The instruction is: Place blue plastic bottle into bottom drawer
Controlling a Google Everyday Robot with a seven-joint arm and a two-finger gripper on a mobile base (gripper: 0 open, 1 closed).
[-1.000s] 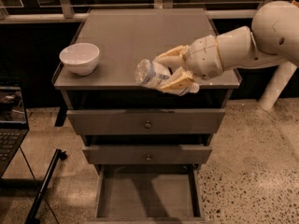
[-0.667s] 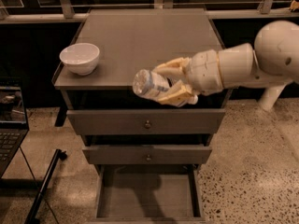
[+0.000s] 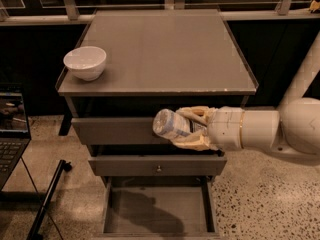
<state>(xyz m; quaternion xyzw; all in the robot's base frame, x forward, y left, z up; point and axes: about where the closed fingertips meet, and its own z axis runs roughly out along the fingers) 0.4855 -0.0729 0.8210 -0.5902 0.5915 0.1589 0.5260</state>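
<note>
The blue plastic bottle point(image 3: 168, 124) lies sideways in my gripper point(image 3: 189, 128), cap hidden toward the wrist, its base pointing left. The cream fingers point(image 3: 192, 112) are shut on it from above and below. I hold it in the air in front of the top drawer's face, below the cabinet top's front edge. The bottom drawer point(image 3: 157, 211) is pulled open at the bottom of the cabinet, below and slightly left of the bottle; its flat floor shows nothing in it. My white arm comes in from the right.
A white bowl point(image 3: 85, 62) stands at the left front of the cabinet top point(image 3: 160, 49). The middle drawer point(image 3: 157, 166) with a round knob is shut. A laptop point(image 3: 12, 129) and a dark pole point(image 3: 47, 201) are on the left. Speckled floor lies around.
My gripper has come down with the bottle from above the cabinet top's front edge to in front of the top drawer. The bowl and drawers have not moved.
</note>
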